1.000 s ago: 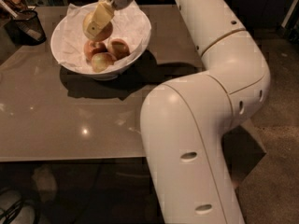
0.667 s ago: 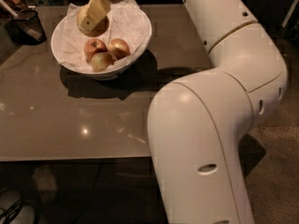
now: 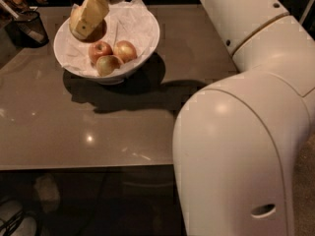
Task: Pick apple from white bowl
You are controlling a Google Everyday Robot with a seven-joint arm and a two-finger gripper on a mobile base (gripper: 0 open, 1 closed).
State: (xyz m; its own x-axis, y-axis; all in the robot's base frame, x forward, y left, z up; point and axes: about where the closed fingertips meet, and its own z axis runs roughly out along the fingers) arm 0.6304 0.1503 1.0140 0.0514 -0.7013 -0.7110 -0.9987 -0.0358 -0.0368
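Apple (image 3: 81, 25) in pincer (image 3: 91, 14), nearer bowl (image 3: 149, 42) rim

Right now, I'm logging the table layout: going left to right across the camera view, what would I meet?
Dark mesh cup → gripper, above the white bowl's left side → rightmost reddish apple in the bowl → robot's white arm.

You're in dim overhead light: the glossy white round bowl (image 3: 145, 39) casts a dark shadow toward the brown tabletop's (image 3: 54, 127) right edge, with glints near the front edge. The gripper (image 3: 93, 11), clamping the pale yellow apple (image 3: 82, 26) near the far-left corner, is brightly lit.
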